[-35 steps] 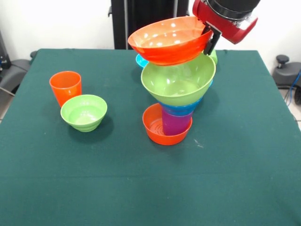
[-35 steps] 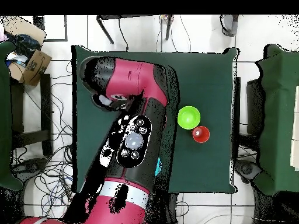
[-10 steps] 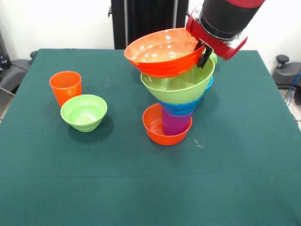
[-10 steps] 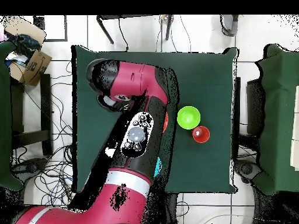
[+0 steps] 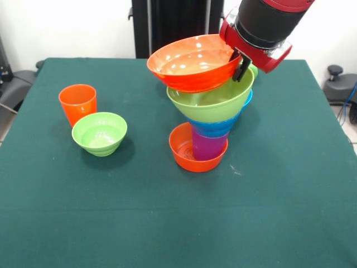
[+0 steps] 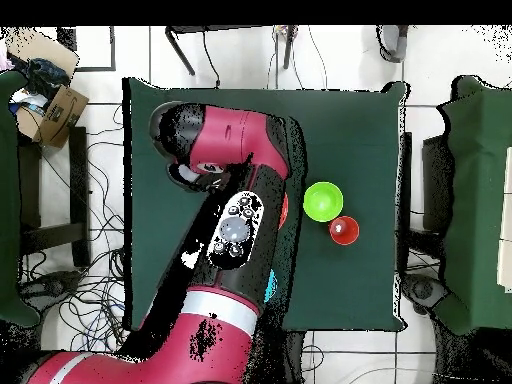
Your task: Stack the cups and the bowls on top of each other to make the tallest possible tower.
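Observation:
The tower [image 5: 209,120] stands mid-table: a small orange bowl [image 5: 184,153] at the base holds the purple cup [image 5: 208,146], with a blue bowl [image 5: 211,127] and a large lime green bowl [image 5: 209,100] above it. A large orange bowl [image 5: 192,61] sits tilted on top. My gripper [image 5: 241,66] is at this bowl's right rim, shut on it. The orange cup [image 5: 77,103] and a small lime green bowl [image 5: 100,133] stand apart at the left; they also show in the overhead view, cup [image 6: 344,230] and bowl [image 6: 323,201]. The lime green cup barely shows behind the large lime green bowl's right rim.
The green table [image 5: 279,195] carries everything. In the overhead view my arm [image 6: 235,230] covers the tower, leaving only slivers of orange and light blue at its edge. A cardboard box [image 6: 55,105] and a chair [image 5: 340,84] stand off the table.

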Motion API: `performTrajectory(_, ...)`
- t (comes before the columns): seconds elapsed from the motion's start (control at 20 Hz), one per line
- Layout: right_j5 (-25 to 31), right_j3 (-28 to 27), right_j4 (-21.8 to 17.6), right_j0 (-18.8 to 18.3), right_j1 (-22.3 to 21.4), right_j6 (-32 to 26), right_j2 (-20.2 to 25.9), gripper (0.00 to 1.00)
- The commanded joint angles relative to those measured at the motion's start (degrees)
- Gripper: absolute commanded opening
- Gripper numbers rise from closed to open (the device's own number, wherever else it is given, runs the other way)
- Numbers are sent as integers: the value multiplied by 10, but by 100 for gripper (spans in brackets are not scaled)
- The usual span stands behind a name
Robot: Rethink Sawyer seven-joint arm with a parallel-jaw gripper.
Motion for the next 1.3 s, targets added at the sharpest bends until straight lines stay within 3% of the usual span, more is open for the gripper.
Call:
performTrajectory(0.05,-54,16,-5,-16,23,63,49,0)
performTrajectory(1.3,-59,1,6,-9,40,85,54,0)
